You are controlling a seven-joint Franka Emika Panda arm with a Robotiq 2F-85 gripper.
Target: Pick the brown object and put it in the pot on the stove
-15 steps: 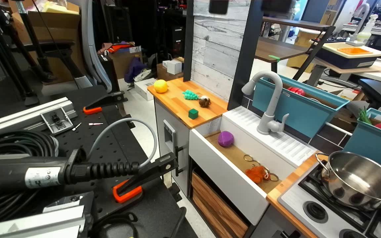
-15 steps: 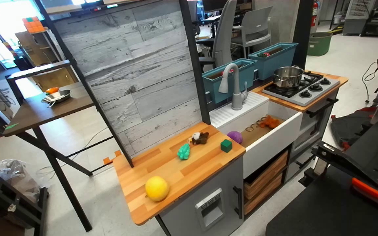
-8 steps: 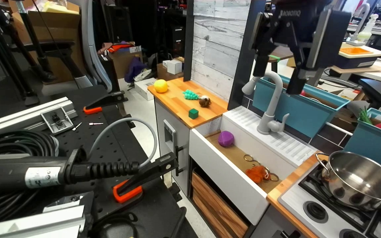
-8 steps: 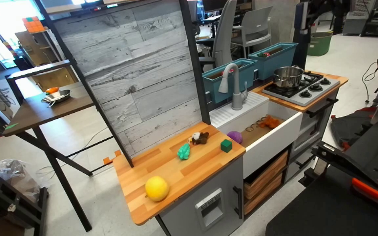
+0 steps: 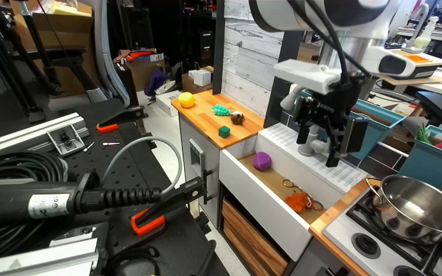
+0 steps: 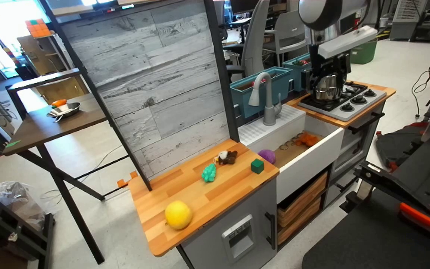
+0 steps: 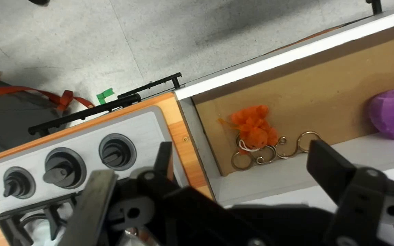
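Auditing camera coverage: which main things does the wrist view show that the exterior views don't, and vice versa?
Wrist view only: green tape on the floor.

Exterior views only: brown toy, teal toy, yellow ball, green cube and wall panel, each in both exterior views.

Shared by all three: end effector, orange toy, purple ball, sink and stove.

The pot shows in both exterior views; whether the wrist view catches any of it, I can't tell.
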